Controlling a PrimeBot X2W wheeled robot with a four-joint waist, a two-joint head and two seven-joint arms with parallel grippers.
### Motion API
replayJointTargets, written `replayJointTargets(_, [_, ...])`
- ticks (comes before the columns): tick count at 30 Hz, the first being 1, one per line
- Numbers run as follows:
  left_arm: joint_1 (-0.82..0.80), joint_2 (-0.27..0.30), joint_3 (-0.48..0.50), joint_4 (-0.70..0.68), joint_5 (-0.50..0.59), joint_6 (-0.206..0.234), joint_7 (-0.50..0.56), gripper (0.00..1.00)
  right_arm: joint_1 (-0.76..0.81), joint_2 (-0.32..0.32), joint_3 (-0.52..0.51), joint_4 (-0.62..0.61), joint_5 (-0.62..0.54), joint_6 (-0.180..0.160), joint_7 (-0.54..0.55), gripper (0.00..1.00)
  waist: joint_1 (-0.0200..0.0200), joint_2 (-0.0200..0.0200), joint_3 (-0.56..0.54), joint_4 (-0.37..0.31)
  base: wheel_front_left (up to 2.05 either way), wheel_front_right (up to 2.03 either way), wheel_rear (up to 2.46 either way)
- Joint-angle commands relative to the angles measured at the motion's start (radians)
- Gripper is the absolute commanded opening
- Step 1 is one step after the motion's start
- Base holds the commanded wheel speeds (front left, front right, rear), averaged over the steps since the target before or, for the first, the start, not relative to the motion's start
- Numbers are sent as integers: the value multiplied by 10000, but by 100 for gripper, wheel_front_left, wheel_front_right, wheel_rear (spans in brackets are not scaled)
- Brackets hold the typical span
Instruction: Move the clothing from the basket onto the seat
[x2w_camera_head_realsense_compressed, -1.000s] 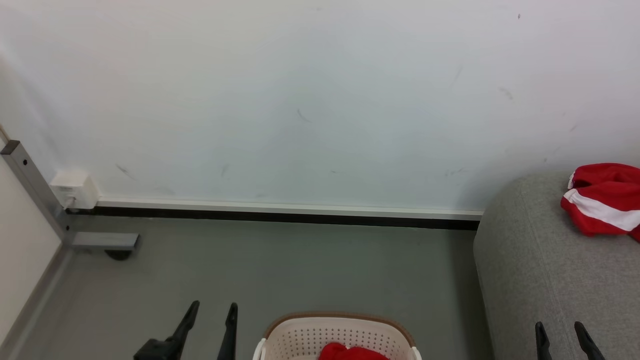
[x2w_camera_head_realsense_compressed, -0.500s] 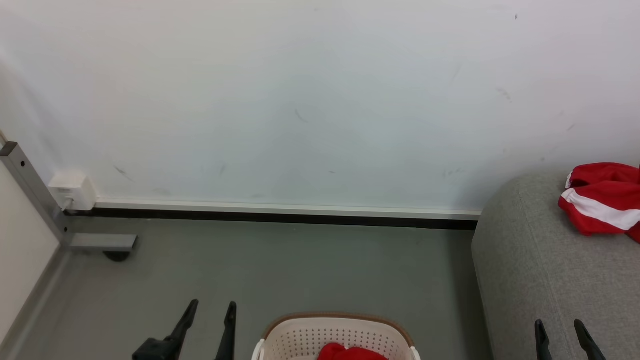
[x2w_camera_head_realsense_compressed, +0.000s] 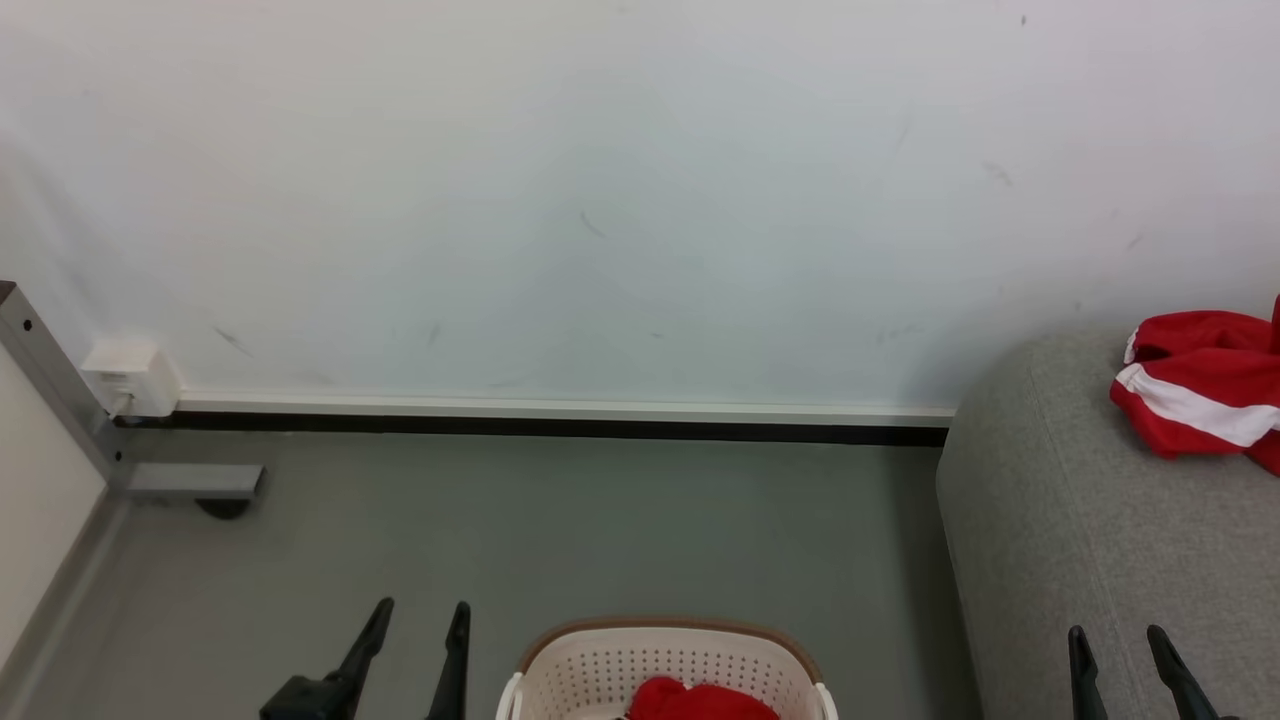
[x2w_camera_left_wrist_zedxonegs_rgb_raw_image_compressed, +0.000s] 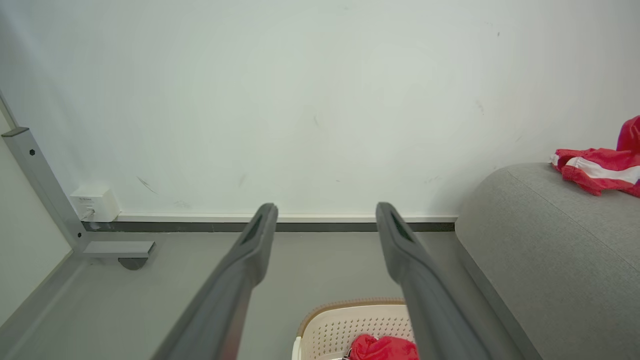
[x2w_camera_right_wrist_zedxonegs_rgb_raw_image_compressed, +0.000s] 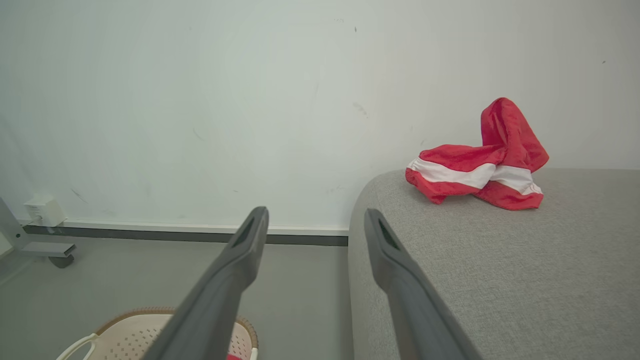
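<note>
A cream basket (x2w_camera_head_realsense_compressed: 590, 670) with a brown rim stands on the floor at the bottom middle of the head view, with red clothing (x2w_camera_head_realsense_compressed: 700, 702) bunched inside it. The basket (x2w_camera_left_wrist_zedxonegs_rgb_raw_image_compressed: 330, 327) and its red clothing (x2w_camera_left_wrist_zedxonegs_rgb_raw_image_compressed: 382, 347) also show low in the left wrist view. Another red and white garment (x2w_camera_head_realsense_compressed: 1195, 395) lies crumpled on the grey seat (x2w_camera_head_realsense_compressed: 1060, 520) at the right; it appears as a heap (x2w_camera_right_wrist_zedxonegs_rgb_raw_image_compressed: 480, 167) on the seat (x2w_camera_right_wrist_zedxonegs_rgb_raw_image_compressed: 500, 270) in the right wrist view. My left gripper (x2w_camera_head_realsense_compressed: 420, 612) is open left of the basket. My right gripper (x2w_camera_head_realsense_compressed: 1115, 638) is open over the seat's front.
A white wall with a pale and black skirting strip (x2w_camera_head_realsense_compressed: 560, 418) runs behind the grey floor (x2w_camera_head_realsense_compressed: 560, 530). A grey metal frame leg with a caster (x2w_camera_head_realsense_compressed: 190, 485) and a white socket box (x2w_camera_head_realsense_compressed: 130, 378) sit at the left corner.
The whole head view has shifted slightly up and left, so the camera has moved. Both grippers keep their places and stay open; the clothing lies as before.
</note>
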Motion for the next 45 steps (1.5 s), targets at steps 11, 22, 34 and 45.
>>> replayJointTargets(11, [-654, 153, -237, 141, 282, -301, 176, 100, -457, 3, 55, -650, 153, -25, -88, 100, -1, 0, 1229, -285, 0, 0, 0])
replayJointTargets(22, [-3299, 196, -1343, 389, 874, -1194, 1514, 100, -2258, 4, 343, -1381, 346, -26, -172, 100, -1, 0, 4600, -891, 0, 0, 0])
replayJointTargets(34, [-6123, -68, -2400, 2450, 1249, -1607, 4049, 100, -4099, 8, 695, -2323, 589, -26, -177, 100, -1, 0, 7626, -1931, 0, 0, 0])
replayJointTargets(45, [-7733, -172, -2127, 5297, 1026, -1263, 4783, 100, -4943, 9, 1091, -2815, 780, -26, -178, 100, -1, 0, 9528, -2662, 0, 0, 0])
